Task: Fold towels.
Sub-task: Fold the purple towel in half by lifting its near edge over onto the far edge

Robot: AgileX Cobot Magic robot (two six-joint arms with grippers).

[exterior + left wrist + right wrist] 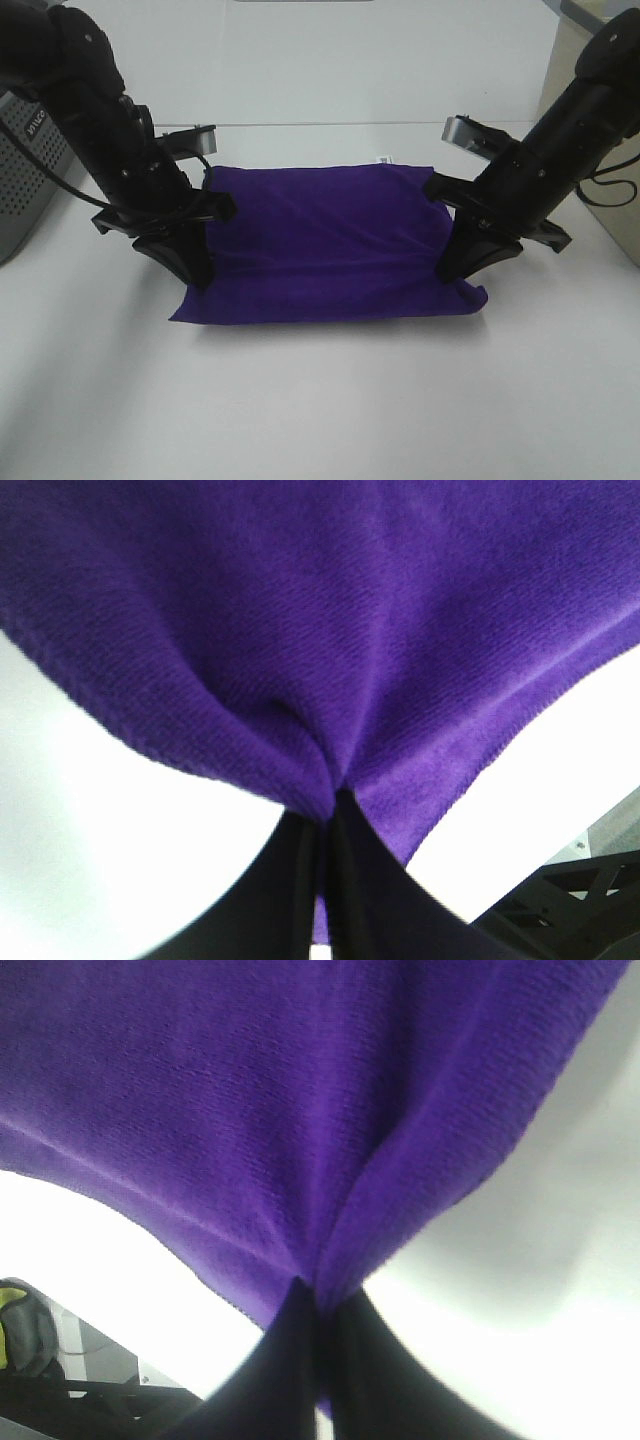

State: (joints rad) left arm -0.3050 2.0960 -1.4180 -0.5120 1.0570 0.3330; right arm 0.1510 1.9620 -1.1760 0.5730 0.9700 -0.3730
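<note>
My left gripper [197, 272] and right gripper [458, 268] each clamp the purple towel [320, 240], spread on the white table [320, 410]. Wrist views show cloth bunched in the jaws (only overhead shows the white tag [383, 160], far edge). Grey box [20, 190] at left.

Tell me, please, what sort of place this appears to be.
Probably a robotics lab bench: a plain white table, a grey perforated equipment case at its edge, and the left gripper and right gripper each pinching a purple towel.
</note>
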